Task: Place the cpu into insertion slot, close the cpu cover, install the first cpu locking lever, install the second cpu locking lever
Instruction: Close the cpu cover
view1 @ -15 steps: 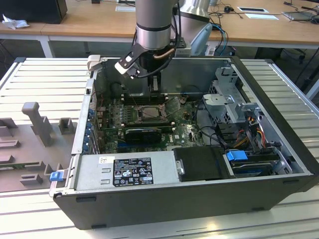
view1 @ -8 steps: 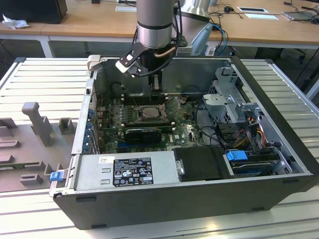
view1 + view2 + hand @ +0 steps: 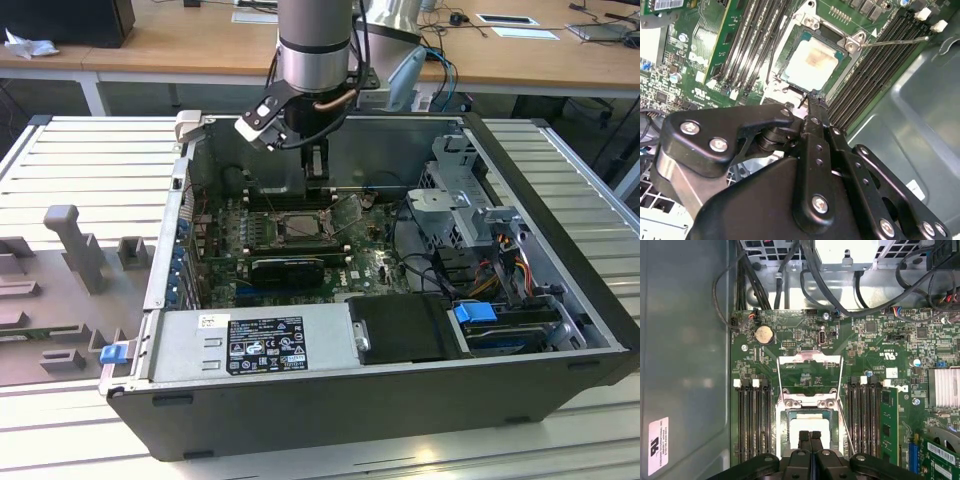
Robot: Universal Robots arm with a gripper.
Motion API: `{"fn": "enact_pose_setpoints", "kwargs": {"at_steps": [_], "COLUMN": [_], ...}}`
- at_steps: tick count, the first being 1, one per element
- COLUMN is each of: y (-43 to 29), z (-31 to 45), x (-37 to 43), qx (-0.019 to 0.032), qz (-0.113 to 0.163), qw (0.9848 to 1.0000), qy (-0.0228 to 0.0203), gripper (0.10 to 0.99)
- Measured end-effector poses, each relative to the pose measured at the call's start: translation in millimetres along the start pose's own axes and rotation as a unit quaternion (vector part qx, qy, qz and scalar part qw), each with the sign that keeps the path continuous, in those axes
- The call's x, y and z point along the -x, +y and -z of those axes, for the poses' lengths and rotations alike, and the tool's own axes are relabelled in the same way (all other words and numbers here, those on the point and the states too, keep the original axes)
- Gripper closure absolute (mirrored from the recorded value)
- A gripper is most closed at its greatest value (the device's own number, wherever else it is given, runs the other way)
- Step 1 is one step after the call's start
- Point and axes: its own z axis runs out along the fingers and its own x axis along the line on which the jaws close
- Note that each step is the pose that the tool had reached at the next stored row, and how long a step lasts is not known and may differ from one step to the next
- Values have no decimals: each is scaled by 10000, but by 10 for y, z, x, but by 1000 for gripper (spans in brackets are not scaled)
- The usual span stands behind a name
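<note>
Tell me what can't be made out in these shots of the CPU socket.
1. First wrist view: part of the cpu is hidden under the end effector.
2. Second wrist view: one edge of the socket is covered by the end effector's tip; whether they touch cannot be told.
3. First wrist view: one end of a lever runs behind the end effector.
4. Exterior view: how the cpu sits in the socket is too small to tell.

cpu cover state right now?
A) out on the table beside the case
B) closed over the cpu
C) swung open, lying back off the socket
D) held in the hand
C: in the first wrist view the cpu cover lies swung back from the insertion slot, leaving the pale cpu bare in it, with the hand right over the chip.
</note>
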Motion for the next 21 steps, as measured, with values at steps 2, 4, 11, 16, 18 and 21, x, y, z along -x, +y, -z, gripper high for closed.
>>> {"fn": "enact_pose_setpoints", "kwargs": {"at_steps": [2,4,11,16,18,21], "y": [18,36,66,124,127,158], "z": [0,-1,68,94,118,125], "x": [0,0,-5,-6,-7,-8], "qx": [-1,0,0,0,-1,0], "qz": [0,0,0,-1,0,0], "qw": [10000,10000,10000,10000,10000,10000], "qy": [-1,-1,-1,-2,-2,-1], "gripper": [980,980,980,980,980,980]}}
